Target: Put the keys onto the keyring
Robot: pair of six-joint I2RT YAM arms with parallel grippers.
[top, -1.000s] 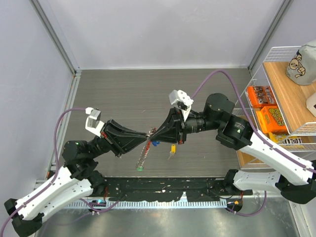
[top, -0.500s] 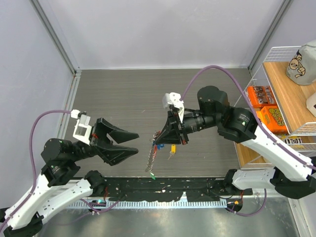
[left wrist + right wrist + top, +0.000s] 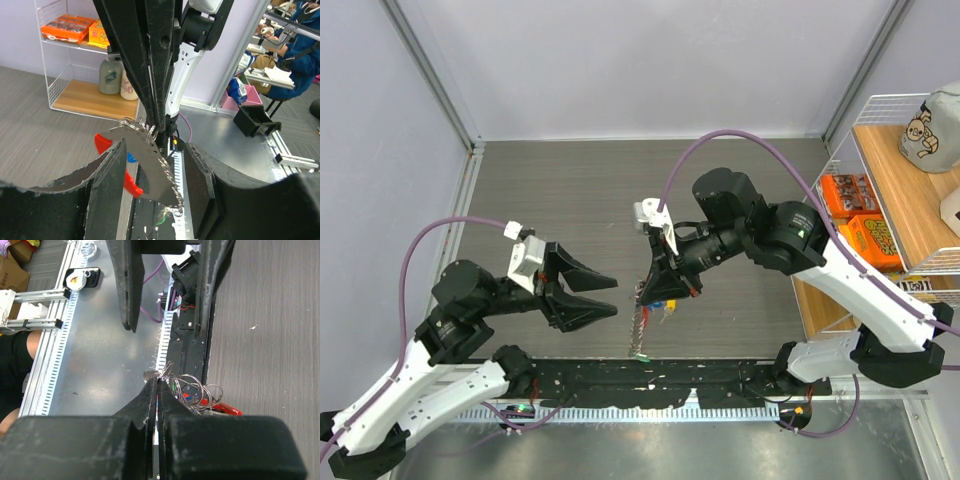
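Note:
My right gripper (image 3: 654,291) is shut on the keyring (image 3: 159,374) and holds it above the table. The silvery chain (image 3: 641,330) hangs down from it, with a green tag (image 3: 642,356) at its end. Keys with red, blue and yellow tags (image 3: 666,304) bunch under the right fingers; thin rings and a red tag (image 3: 226,410) show in the right wrist view. My left gripper (image 3: 614,298) is open and empty, just left of the ring. In the left wrist view the chain (image 3: 162,172) hangs between my open left fingers (image 3: 109,190), apart from them.
A white wire shelf (image 3: 880,200) with orange boxes and a jar stands at the right edge. The black base rail (image 3: 650,385) runs along the near table edge below the hanging chain. Grey walls close the left and back sides.
My left gripper let go of the ring and drew back to the left, then came closer again, open. My right gripper moved toward the near edge with the keyring and chain.

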